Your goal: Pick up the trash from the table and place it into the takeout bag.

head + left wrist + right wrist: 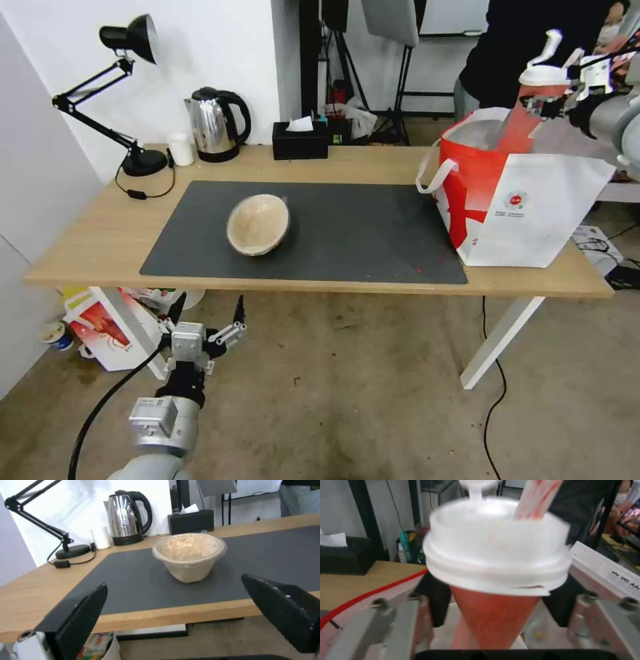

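A red cup with a white lid (530,110) hangs tilted and blurred over the open mouth of the red-and-white takeout bag (533,207) at the table's right end. My right gripper (545,101) is around it, open. In the right wrist view the cup (493,615) sits between the dark pads (435,597), which stand slightly off its sides, above the bag's rim (370,593). A beige bowl (259,224) stands upright on the dark mat (373,240) of the table (93,240). My left gripper (209,307) waits open below the table's front edge, facing the bowl (189,555).
A black desk lamp (133,160), a steel kettle (215,127), a small white cup (180,148) and a black tissue box (300,140) line the table's back edge. A smaller bag (107,327) sits on the floor beside the left gripper. A person stands behind the takeout bag.
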You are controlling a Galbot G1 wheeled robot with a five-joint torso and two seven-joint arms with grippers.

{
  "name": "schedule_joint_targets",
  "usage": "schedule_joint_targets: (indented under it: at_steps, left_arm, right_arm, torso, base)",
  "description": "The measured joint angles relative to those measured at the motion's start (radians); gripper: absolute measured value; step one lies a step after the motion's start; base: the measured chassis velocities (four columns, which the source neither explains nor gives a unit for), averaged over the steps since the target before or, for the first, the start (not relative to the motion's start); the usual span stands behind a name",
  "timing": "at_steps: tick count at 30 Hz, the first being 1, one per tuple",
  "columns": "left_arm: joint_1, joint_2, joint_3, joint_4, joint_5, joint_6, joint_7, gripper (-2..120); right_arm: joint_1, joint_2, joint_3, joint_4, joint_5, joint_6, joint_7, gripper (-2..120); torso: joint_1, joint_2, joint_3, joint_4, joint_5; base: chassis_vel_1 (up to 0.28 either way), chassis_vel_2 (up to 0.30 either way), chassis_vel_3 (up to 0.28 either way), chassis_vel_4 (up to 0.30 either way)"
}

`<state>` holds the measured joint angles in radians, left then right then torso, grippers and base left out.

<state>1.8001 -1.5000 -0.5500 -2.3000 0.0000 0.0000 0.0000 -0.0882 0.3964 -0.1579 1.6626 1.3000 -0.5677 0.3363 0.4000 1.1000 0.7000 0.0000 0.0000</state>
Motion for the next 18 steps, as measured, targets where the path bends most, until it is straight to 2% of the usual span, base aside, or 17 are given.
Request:
schedule_joint_targets:
  at_steps: [2,4,5,9,12,18]
  left_arm:
    - [0.000,0.000,0.000,0.000,0.000,0.000,0.000,100]
    - [0.000,0.000,0.000,0.000,0.000,0.000,0.000,100]
    - [0.000,0.000,0.000,0.000,0.000,0.000,0.000,100]
    - [0.000,0.000,0.000,0.000,0.000,0.000,0.000,100]
    - [0.000,0.000,0.000,0.000,0.000,0.000,0.000,100]
    - [0.000,0.000,0.000,0.000,0.000,0.000,0.000,100]
  right_arm:
    - [-0.001,-0.003,0.001,0.001,-0.006,-0.004,-0.003,65]
    - [0.000,-0.005,0.008,0.003,-0.010,-0.018,-0.016,76]
    - [0.000,-0.005,0.008,0.003,-0.010,-0.018,-0.016,76]
    - [-0.003,-0.009,0.028,0.007,-0.013,-0.053,-0.030,93]
    - [-0.004,-0.011,0.028,0.004,-0.022,-0.058,-0.033,99]
    - [0.001,-0.010,0.026,-0.004,-0.027,-0.061,-0.033,100]
  torso:
    - [0.000,0.000,0.000,0.0000,0.0000]
    - [0.000,0.000,0.000,-0.0002,0.0001]
    - [0.000,0.000,0.000,-0.0002,0.0001]
    - [0.000,0.000,0.000,-0.0001,0.0000]
    - [0.000,0.000,0.000,-0.0001,0.0000]
    - [0.000,0.000,0.000,0.0000,0.0000]
  base:
    - [0.000,0.000,0.000,0.000]
    - [0.000,0.000,0.000,0.000]
    - [0.000,0.000,0.000,0.000]
    - [0.000,0.000,0.000,0.000]
    - [0.000,0.000,0.000,0.000]
    - [0.000,0.000,0.000,0.000]
